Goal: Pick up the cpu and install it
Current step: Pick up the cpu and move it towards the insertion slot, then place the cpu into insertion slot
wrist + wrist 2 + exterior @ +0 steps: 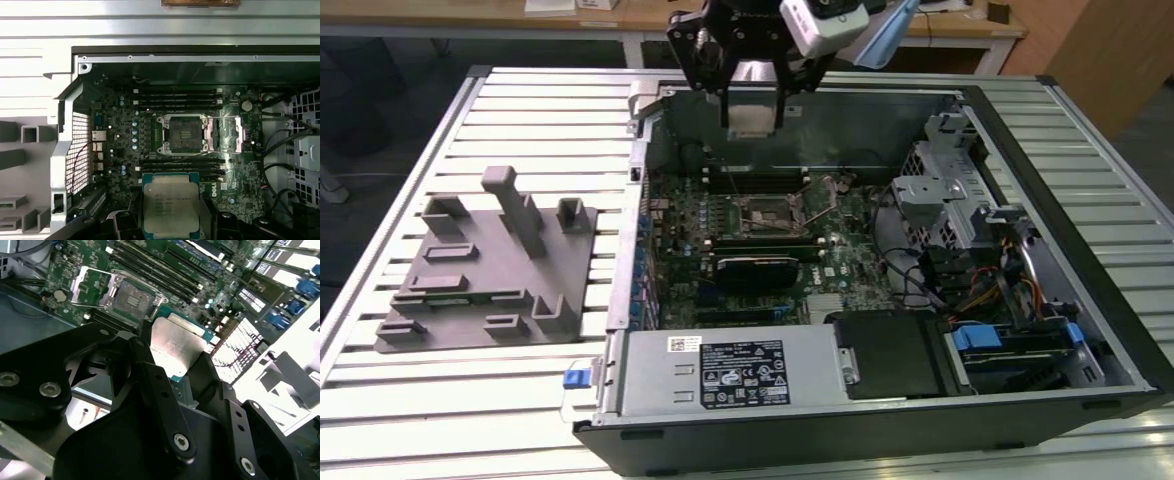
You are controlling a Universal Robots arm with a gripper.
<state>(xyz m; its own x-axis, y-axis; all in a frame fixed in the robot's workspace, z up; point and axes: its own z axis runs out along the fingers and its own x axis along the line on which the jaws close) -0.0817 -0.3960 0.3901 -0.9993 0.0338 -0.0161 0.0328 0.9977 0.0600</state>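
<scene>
- The gripper (753,122) grips the cpu (170,207) by its edges, held level above the open computer case (854,440).
- The socket (184,134) lies open below, apart from the chip.
- Likely mid-carry; seating it calls for squaring the chip over the socket and lowering it gently.

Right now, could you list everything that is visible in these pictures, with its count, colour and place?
cpu: one, silvery top with pale green rim, held above the open case.
CPU socket: one, black, metal frame swung open, empty, mid-motherboard.
motherboard: one, green, on the case floor.
memory slots: several, black, on two sides of the socket.
power supply: one, silver-grey, at the case's near side in the exterior view.
computer case: one, black, lying open on the table.
parts holder: one, grey, on the table, at the exterior view's left.
table: one, pale slatted metal.
gripper: one, black, shut on the cpu.
</scene>
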